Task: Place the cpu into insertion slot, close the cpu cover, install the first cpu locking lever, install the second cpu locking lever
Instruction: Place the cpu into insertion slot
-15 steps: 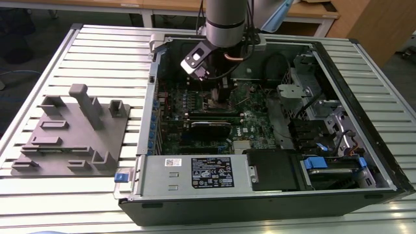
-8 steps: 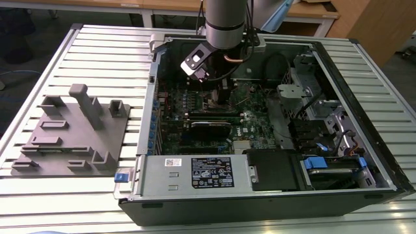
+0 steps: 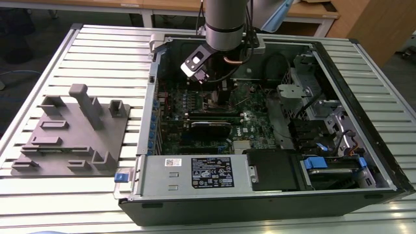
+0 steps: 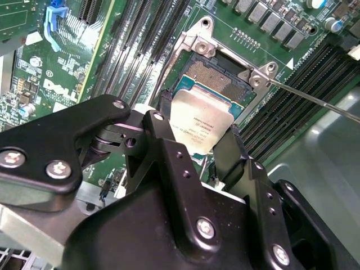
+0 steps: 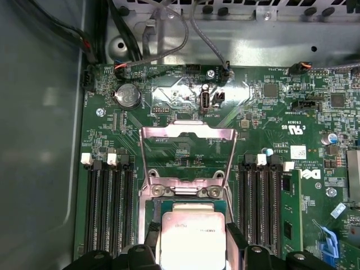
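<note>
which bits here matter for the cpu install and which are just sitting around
In the job: gripper, shut on the cpu; insertion slot; cpu cover, raised; locking lever.
Just lying about: memory slots; coin cell battery; grey fixture plate; power supply.

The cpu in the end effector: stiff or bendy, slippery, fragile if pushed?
Probably stiff: the cpu is a flat, metal-faced plate. Its smooth lid and thin edges may slip in the end effector. A skewed push could likely harm the fine contact field of the insertion slot.

Grey tubular arm (image 3: 224, 19), black angular jaws studded with silver screws (image 4: 205, 226).
</note>
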Robot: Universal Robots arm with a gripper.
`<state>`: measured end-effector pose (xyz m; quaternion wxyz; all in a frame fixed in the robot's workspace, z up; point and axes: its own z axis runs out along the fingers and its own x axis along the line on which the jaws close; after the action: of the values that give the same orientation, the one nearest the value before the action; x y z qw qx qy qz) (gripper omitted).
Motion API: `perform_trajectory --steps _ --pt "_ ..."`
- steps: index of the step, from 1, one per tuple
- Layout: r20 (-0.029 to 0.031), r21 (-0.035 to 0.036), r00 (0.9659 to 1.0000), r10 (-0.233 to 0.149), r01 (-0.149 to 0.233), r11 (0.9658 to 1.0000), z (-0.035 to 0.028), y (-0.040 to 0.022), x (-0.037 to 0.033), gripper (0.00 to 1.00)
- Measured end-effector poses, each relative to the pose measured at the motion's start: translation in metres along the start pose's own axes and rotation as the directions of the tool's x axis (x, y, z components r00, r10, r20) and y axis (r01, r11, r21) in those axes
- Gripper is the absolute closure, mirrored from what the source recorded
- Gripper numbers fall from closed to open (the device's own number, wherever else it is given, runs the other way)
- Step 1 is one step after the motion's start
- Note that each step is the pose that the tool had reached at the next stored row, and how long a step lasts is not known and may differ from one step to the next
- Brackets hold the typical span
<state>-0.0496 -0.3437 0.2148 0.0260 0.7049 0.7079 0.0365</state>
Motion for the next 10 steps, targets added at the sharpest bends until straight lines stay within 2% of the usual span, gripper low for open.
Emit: perform_trajectory --steps 10 --pt "0.0 0.0 1.0 0.0 0.0 1.0 0.0023 -0.0002 0.0 0.46"
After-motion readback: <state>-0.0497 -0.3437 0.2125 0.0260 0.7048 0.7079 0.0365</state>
